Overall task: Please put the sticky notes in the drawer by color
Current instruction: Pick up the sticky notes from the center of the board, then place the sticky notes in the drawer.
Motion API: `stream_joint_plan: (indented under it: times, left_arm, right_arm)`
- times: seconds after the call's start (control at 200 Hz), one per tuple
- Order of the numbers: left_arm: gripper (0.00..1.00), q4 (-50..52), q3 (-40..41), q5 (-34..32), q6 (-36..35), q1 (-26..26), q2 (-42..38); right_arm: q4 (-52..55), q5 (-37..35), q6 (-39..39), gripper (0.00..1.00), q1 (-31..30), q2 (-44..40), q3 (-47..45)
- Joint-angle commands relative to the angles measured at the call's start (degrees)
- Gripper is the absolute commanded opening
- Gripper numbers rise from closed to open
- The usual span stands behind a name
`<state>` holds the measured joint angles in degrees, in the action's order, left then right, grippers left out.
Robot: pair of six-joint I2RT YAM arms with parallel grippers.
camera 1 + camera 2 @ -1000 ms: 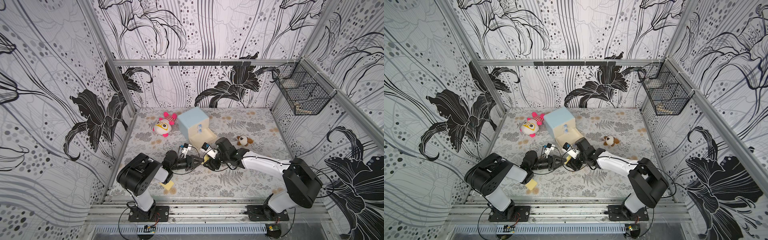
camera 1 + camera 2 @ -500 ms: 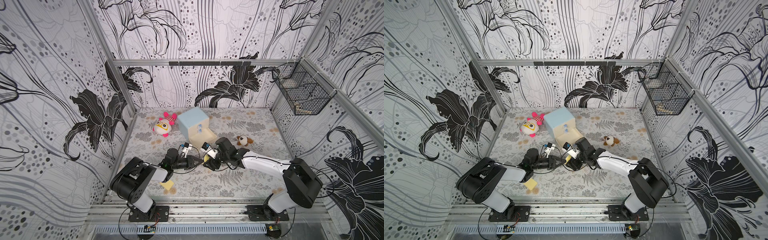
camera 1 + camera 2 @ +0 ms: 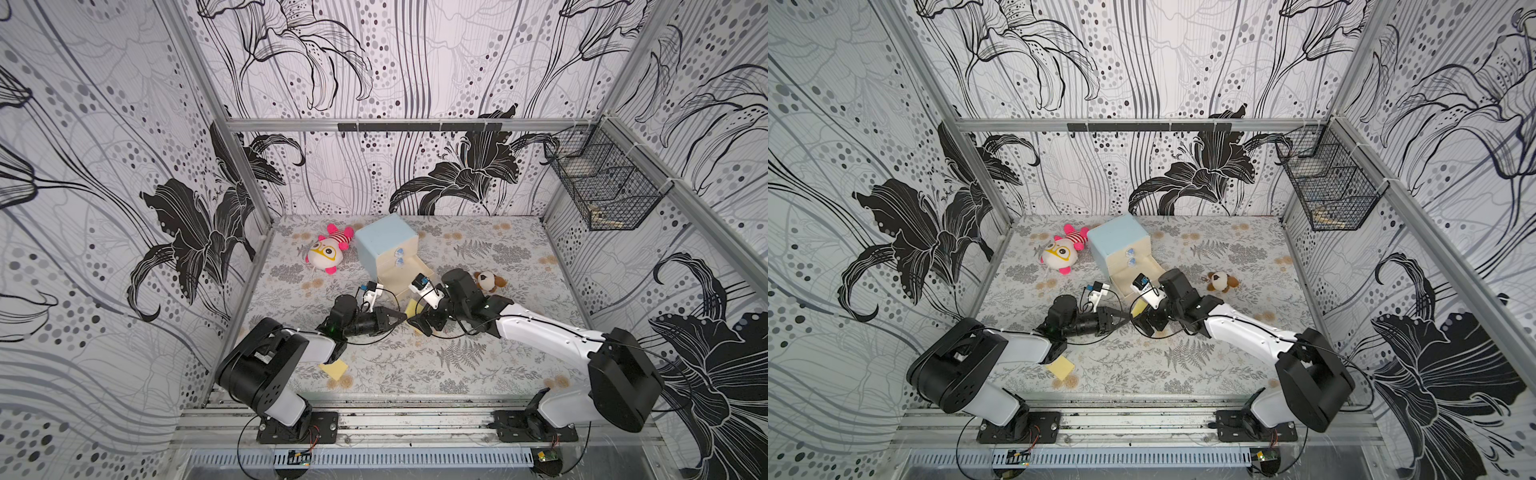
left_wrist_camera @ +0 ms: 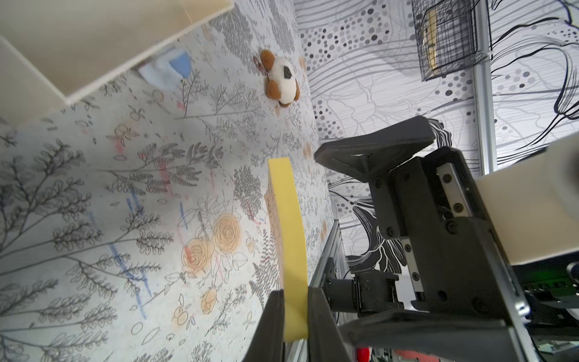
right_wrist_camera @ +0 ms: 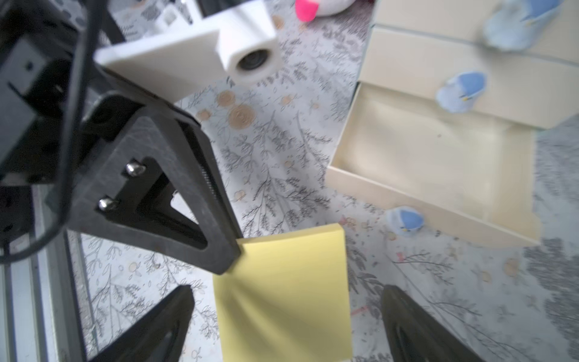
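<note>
A yellow sticky-note pad [image 4: 286, 219] stands on edge just above the mat, and my left gripper [image 4: 294, 293] is shut on one corner of it. My right gripper [image 5: 286, 291] is open, its fingers either side of the same pad [image 5: 288, 294] without touching it. In both top views the two grippers [image 3: 401, 318] [image 3: 424, 324] meet in front of the drawer chest [image 3: 384, 241], whose bottom drawer [image 5: 438, 163] is pulled out and looks empty. Another yellow pad [image 3: 333, 369] lies flat by the left arm's base.
A pink plush [image 3: 328, 255] lies left of the chest and a small brown-and-white plush [image 3: 490, 281] right of the open drawer. A wire basket [image 3: 602, 187] hangs on the right wall. The front rail [image 3: 415, 405] borders the mat.
My left gripper's jaws closed on the yellow pad. My right gripper's jaws spread wide and let go of it. The left arm's base link swung slightly.
</note>
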<state>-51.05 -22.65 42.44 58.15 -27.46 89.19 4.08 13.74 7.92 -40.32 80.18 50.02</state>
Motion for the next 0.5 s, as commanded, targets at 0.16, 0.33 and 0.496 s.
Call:
stream_joint_plan:
  times: [0.16,0.33,0.496]
  left_arm:
    - [0.02,-15.1,0.0,-17.3,11.3,-0.2,-1.1]
    - [0.01,-19.9,-1.0,-25.4,20.1,-0.2,2.1]
    - [0.00,-23.2,-1.1,-29.5,26.0,-0.3,5.5]
  right_arm:
    - [-7.0,-5.9,-7.4,0.99,6.6,-7.3,-4.5]
    - [-7.5,-6.5,-8.1,0.99,7.7,-8.0,-5.6]
    - [-7.4,-6.9,-8.0,0.99,7.9,-7.8,-6.1]
